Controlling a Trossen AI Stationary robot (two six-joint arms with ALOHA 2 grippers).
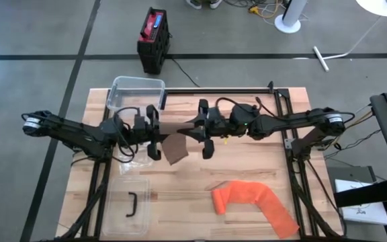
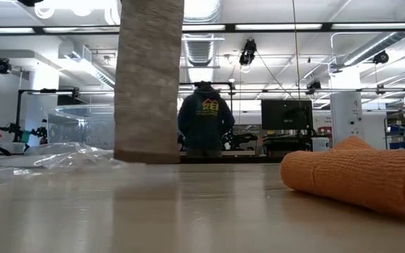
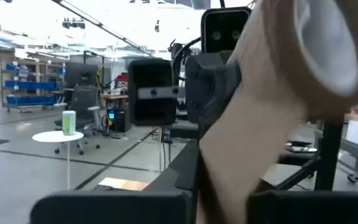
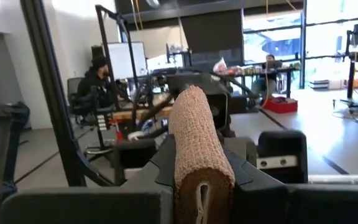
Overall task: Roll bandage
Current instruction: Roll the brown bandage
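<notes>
a: high view: the brown bandage (image 1: 175,148) hangs between both tools, above the surface (image 1: 247,168).
b: left tool (image 1: 154,134) and right tool (image 1: 205,134) each pinch it; soft, light, grip its edges.

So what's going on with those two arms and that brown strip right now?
Left gripper shut on the brown bandage. Right gripper shut on its rolled end, both mid-table. Orange bandage lies apart, nothing in the way.
</notes>
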